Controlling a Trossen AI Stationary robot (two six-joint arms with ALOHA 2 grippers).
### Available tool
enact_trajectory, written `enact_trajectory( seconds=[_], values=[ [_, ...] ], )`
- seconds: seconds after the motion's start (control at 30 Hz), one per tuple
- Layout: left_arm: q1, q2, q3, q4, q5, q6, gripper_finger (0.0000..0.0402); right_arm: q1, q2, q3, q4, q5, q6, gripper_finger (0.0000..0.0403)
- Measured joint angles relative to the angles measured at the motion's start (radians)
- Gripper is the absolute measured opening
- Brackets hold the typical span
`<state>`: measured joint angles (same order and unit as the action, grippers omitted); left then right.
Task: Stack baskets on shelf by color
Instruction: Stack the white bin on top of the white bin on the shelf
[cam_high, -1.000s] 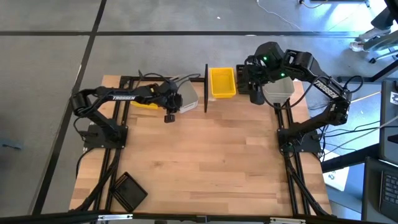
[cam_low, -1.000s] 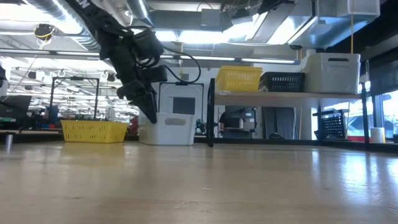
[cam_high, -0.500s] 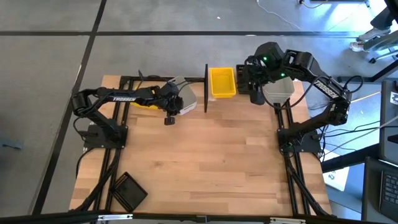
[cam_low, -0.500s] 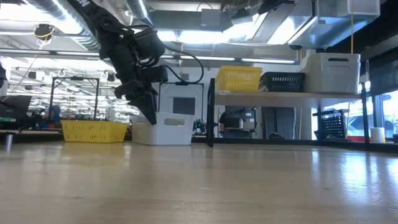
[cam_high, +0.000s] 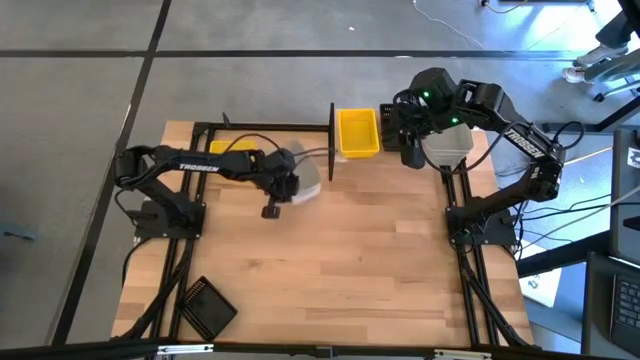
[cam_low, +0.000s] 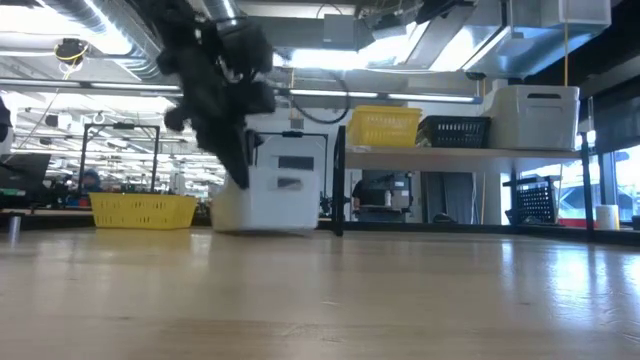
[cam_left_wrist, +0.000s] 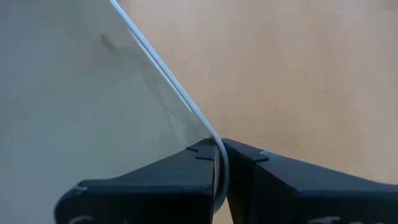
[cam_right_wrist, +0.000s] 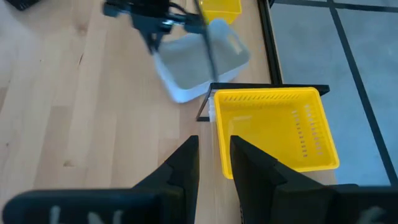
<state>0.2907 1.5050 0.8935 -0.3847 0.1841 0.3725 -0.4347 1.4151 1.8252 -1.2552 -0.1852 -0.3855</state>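
Note:
A translucent whitish basket (cam_high: 306, 178) is on the table left of the shelf (cam_high: 331, 140), and my left gripper (cam_high: 284, 187) is shut on its wall. Behind my left arm a yellow basket (cam_high: 231, 148) rests on its base on the table. On the shelf stand a yellow basket (cam_high: 357, 132), a black basket (cam_low: 453, 131) and a whitish basket (cam_low: 535, 117). My right gripper (cam_right_wrist: 214, 165) hangs open above the shelf's yellow basket (cam_right_wrist: 273, 127), holding nothing. My left gripper pinches the top rim of one wall (cam_left_wrist: 214, 158) of the translucent basket, one finger inside the basket and one outside. The fingers slant down from the table's left side. Whether the basket's base (cam_low: 262, 228) is on the table or just clear of it, I cannot tell.
Another black basket (cam_high: 207, 305) lies at the table's near left corner. The shelf's black upright post (cam_low: 340, 180) stands just right of the held basket. Bare wooden tabletop (cam_high: 350, 260) stretches across the middle and near side.
My left gripper has shut on the translucent basket's wall and gone toward the table's near edge. The basket has come along with it, away from the yellow basket on the table. My right gripper has kept still.

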Motion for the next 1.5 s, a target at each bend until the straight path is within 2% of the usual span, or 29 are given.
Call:
enact_trajectory(
  seconds=[0.2, 0.3, 0.53, 0.67, 0.9, 1.03, 1.2, 1.5],
  values=[
    [-0.099, -0.002, 0.088, -0.132, 0.194, 0.039, 0.0001, 0.000, 0.000, 0.000, 0.000, 0.000, 0.000, 0.0090],
    [-0.157, -0.002, 0.090, -0.133, 0.235, 0.082, 0.0001, 0.000, 0.000, 0.000, 0.000, 0.001, -0.001, 0.0090],
    [-0.288, 0.017, 0.090, -0.106, 0.209, 0.187, 0.0000, 0.000, -0.027, 0.000, 0.002, 0.061, 0.005, 0.0090],
    [-0.339, 0.049, 0.090, -0.017, 0.203, 0.185, 0.0000, 0.000, -0.047, 0.000, 0.019, 0.061, 0.018, 0.0090],
    [-0.396, 0.140, 0.091, 0.175, 0.186, 0.082, 0.0000, 0.000, -0.074, 0.000, 0.023, 0.060, 0.018, 0.0090],
    [-0.424, 0.176, 0.092, 0.258, 0.111, 0.008, 0.0001, 0.000, -0.086, 0.000, 0.013, 0.054, 0.014, 0.0090],
    [-0.455, 0.188, 0.104, 0.266, -0.009, -0.079, 0.0020, 0.000, -0.090, 0.000, -0.002, 0.052, 0.014, 0.0090],
    [-0.456, 0.186, 0.111, 0.262, -0.019, -0.079, 0.0051, 0.000, -0.090, 0.000, -0.004, 0.052, 0.041, 0.0090]
  ],
)
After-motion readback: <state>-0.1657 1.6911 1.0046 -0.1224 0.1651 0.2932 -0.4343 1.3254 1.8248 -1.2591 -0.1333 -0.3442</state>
